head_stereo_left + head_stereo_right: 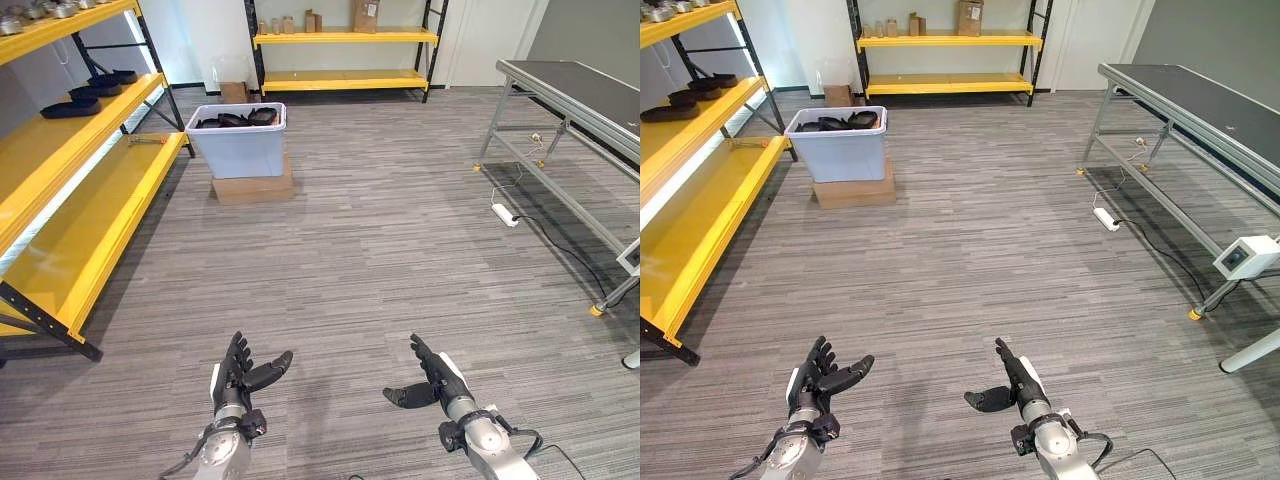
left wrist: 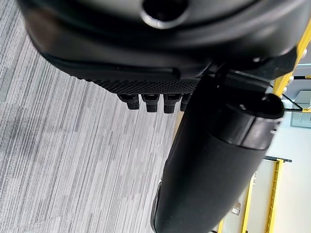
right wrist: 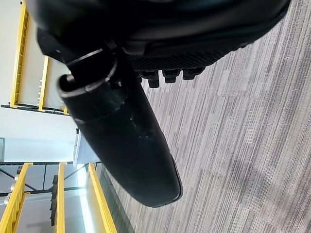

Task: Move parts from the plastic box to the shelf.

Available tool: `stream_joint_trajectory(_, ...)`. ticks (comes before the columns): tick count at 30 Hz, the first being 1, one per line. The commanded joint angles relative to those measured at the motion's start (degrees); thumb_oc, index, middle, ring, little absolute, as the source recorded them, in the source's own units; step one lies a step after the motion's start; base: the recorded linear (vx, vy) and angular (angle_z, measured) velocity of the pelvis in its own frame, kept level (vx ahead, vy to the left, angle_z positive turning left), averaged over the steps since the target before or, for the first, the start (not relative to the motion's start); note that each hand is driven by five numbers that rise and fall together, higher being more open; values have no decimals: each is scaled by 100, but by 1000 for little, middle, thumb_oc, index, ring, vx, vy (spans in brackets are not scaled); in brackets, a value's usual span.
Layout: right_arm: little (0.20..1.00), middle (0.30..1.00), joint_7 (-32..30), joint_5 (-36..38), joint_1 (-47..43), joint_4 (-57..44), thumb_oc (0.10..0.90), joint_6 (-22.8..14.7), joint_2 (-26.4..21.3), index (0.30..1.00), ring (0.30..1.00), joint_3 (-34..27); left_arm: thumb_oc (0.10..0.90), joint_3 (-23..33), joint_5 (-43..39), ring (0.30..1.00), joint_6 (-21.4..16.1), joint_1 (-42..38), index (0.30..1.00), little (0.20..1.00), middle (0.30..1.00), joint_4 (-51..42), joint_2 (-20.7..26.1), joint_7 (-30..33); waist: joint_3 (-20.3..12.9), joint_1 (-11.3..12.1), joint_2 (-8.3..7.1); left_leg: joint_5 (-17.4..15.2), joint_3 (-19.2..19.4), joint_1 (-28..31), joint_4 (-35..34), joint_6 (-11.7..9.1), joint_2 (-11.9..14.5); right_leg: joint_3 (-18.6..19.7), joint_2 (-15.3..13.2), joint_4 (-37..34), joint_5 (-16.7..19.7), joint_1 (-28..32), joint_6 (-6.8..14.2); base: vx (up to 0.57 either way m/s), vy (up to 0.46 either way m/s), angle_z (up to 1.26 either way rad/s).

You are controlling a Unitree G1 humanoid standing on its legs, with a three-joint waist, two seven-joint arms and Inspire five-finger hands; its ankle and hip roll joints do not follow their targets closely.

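A pale blue plastic box (image 1: 240,150) stands on a flat cardboard carton (image 1: 253,188) far ahead, left of centre, with dark parts (image 1: 237,119) inside. A yellow shelf (image 1: 75,215) runs along the left wall; several dark parts (image 1: 92,90) lie on its middle level. My left hand (image 1: 238,376) and right hand (image 1: 430,378) hover low in front of me, far from the box. Both are open with straight fingers and hold nothing. The left hand (image 2: 214,145) and the right hand (image 3: 121,121) show the same in their wrist views.
A second yellow shelf (image 1: 345,55) with small cartons stands at the back wall. A grey metal table (image 1: 590,110) runs along the right, with a white power strip (image 1: 505,214) and a cable on the carpet beneath. A white device (image 1: 1245,256) sits by the table leg.
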Motion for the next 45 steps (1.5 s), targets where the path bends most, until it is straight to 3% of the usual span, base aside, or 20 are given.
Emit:
stream_joint_trajectory(1,1000,1000,-186,10,-500,-603,900,-416,-7,1000,1000,-85,900,283,-70,1000,-175,-582,1000,1000,1000,183,-135,355,-129,153,-183,-499,115,234,-23,11,-194,-170,77,37,55,71,67,0,0,0)
stream_joint_trajectory(8,1000,1000,14,45,-479,-591,900,-399,-27,1000,1000,-111,900,-60,-528,1000,374,-533,1000,1000,1000,-44,-41,-924,-113,147,-137,-507,141,240,-23,30,-194,-217,65,37,58,72,72,-4,26,8)
stream_joint_trajectory(13,1000,1000,169,-5,-504,-551,900,-385,-53,1000,1000,-126,900,-193,-696,1000,476,-542,1000,1000,1000,-65,0,-1010,-118,127,-123,-510,164,245,-23,35,-200,-209,65,37,59,71,75,0,35,-4)
stream_joint_trajectory(16,1000,1000,229,-45,-509,-598,900,-330,-64,1000,1000,-118,900,-183,-661,1000,660,-534,1000,1000,1000,-17,-17,-793,-117,134,-134,-514,165,248,-23,43,-208,-226,58,37,57,81,84,12,51,-1)
stream_joint_trajectory(25,1000,1000,332,-92,-469,-660,900,-230,-96,1000,1000,-106,900,-34,258,1000,387,-514,1000,1000,1000,141,60,30,-75,193,-205,-527,149,255,-23,84,-266,-287,10,37,75,115,114,22,54,3)
stream_joint_trajectory(30,1000,1000,331,-24,-493,-605,900,-268,-76,1000,1000,-100,900,186,812,1000,219,-538,1000,1000,1000,22,240,1032,-49,300,-216,-541,86,262,-23,122,-328,-387,-41,37,81,153,138,22,25,6)
stream_joint_trajectory(36,1000,1000,436,248,-501,-597,900,-108,-41,1000,1000,-62,900,365,1006,1000,84,-516,1000,1000,1000,120,276,1066,-49,328,-184,-537,37,292,-23,155,-382,-429,-84,65,89,189,152,41,60,11)
stream_joint_trajectory(38,1000,1000,586,376,-500,-600,900,-34,41,1000,1000,-88,900,366,931,1000,208,-516,1000,1000,1000,83,305,798,-41,329,-138,-528,40,289,-23,229,-422,-429,-119,376,-20,104,152,55,202,12)
stream_joint_trajectory(41,1000,1000,501,315,-600,-645,900,5,85,1000,1000,-104,900,186,1025,1000,266,-652,1000,1000,1000,131,355,466,76,270,-114,-545,25,189,86,459,-529,-334,-146,1566,-26,-330,198,2,182,7)
stream_joint_trajectory(43,1000,1000,424,320,-678,-672,900,109,119,1000,1000,-128,900,64,977,1000,399,-771,1000,1000,1000,110,374,409,162,238,-45,-600,-31,99,236,602,-588,-312,-250,2699,162,-735,281,32,234,20)
stream_joint_trajectory(45,1000,1000,456,440,-707,-601,900,201,189,1000,1000,-111,900,-43,926,1000,521,-840,1000,1000,1000,124,359,356,291,212,78,-714,-177,162,349,703,-671,-353,-412,4139,677,-1471,358,169,264,10)
